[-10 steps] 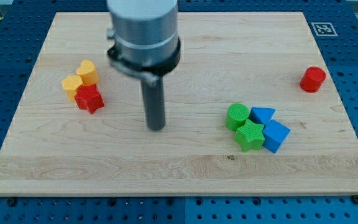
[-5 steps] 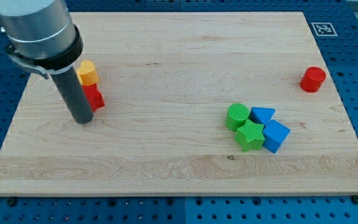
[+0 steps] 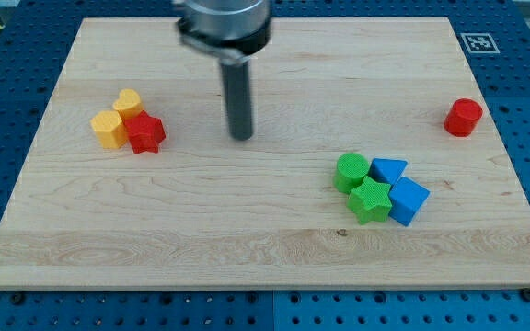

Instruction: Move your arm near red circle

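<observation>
The red circle [image 3: 463,118] stands alone near the board's right edge. My tip [image 3: 241,137] touches the board left of centre, far to the left of the red circle. It is right of the red star [image 3: 144,133] and up-left of the green and blue cluster.
Two yellow blocks [image 3: 118,118] sit against the red star at the view's left. A green circle [image 3: 351,172], green star [image 3: 370,199], blue triangle [image 3: 389,170] and blue cube [image 3: 408,200] huddle at the lower right. A marker tag [image 3: 476,42] sits at the board's top right corner.
My tip swung from centre to the left by the red star, then back right and up. The red star has shifted slightly to the right.
</observation>
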Robot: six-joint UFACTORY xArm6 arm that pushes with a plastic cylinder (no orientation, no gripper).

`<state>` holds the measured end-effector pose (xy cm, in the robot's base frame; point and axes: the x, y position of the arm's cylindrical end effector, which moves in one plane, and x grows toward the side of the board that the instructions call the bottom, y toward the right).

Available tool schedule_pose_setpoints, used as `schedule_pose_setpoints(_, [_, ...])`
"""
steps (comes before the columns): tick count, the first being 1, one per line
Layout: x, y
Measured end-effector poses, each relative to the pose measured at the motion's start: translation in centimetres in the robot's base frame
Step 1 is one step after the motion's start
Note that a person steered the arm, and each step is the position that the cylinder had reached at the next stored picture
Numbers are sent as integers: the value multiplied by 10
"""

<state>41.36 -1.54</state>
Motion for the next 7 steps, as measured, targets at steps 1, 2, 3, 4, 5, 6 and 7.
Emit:
schedule_pose_setpoints(1, [-71,53])
schedule_pose_setpoints(2, [-107,155])
schedule_pose_setpoints(3, [-101,292])
schedule_pose_setpoints(4, [-83,360])
schedule_pose_setpoints(5, [-75,361])
schedule_pose_setpoints(6, [-24,360])
schedule_pose_setpoints(7, [23,358])
